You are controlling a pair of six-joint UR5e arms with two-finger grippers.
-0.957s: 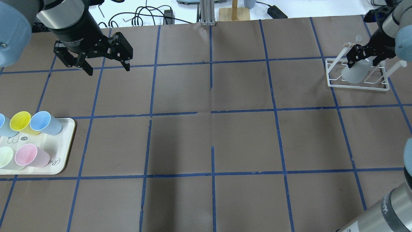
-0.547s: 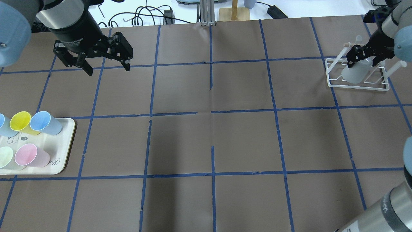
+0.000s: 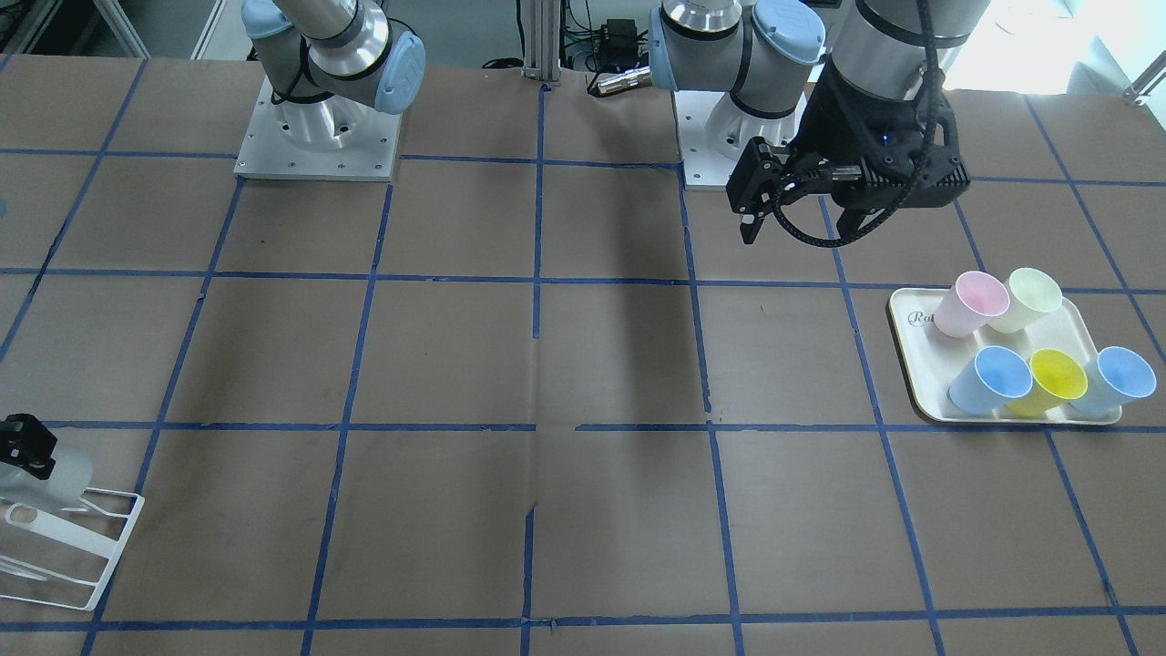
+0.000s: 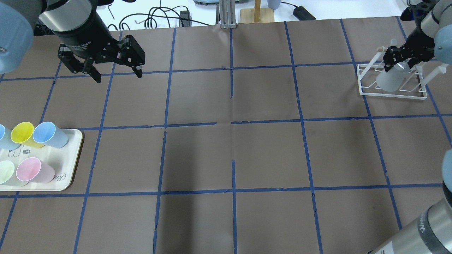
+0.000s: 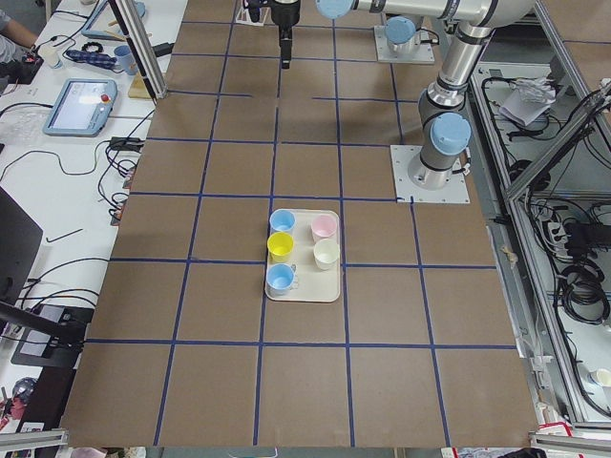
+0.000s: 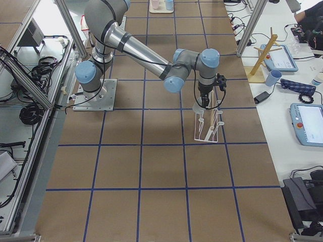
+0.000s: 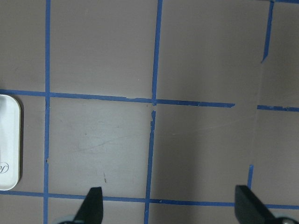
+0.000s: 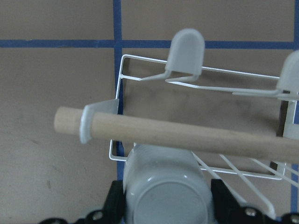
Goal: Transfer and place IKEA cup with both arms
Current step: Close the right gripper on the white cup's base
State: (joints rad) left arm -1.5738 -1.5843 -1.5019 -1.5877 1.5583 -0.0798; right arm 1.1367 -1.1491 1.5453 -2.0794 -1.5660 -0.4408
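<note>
Tray [image 4: 67, 165] w/ coloured cups [image 4: 49, 134] sits near-left. Further out, L end effector [image 4: 119, 76] hangs released over the tabletop [image 4: 268, 151], holding nothing. Farthest, R end effector [image 4: 399, 63] is clenched on the IKEA cup [image 4: 390, 79] at the wire rack [image 4: 388, 95]. Judged early stage: grasp made — handover to L and placing not yet done.

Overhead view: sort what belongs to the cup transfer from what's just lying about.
Job: IKEA cup; right claw, shut on it; left claw, open; white wire rack.
Lying about: tray; five coloured cups on it; cables in the background.
</note>
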